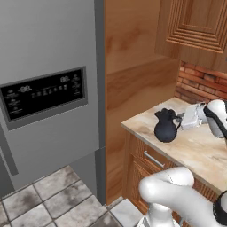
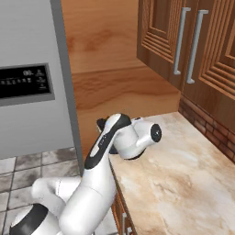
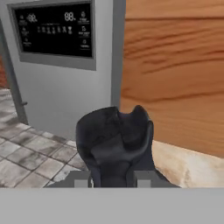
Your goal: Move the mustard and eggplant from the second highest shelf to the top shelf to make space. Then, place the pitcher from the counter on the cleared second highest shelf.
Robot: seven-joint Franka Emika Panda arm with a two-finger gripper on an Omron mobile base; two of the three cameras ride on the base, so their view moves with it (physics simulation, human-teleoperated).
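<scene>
The pincer (image 3: 112,177) is clamped narrow on the pitcher (image 3: 114,144), its two tips pressed against the dark jug's neck or handle side in the hand view. In the left base view the pitcher (image 1: 166,126) stands upright on the counter (image 1: 199,150), near its front left corner, with the pincer (image 1: 186,118) at its three o'clock. At nine o'clock rises the grey fridge door (image 1: 48,88) with its dark display panel (image 1: 43,94), beside a wooden side panel (image 1: 133,88).

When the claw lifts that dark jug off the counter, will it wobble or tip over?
Probably a little. The pitcher has a round fat belly under a narrow neck, so it may swing if held off-centre. It looks stiff and smooth, maybe slippery. The claw seems shut on it, while it stands upright on the counter.
</scene>
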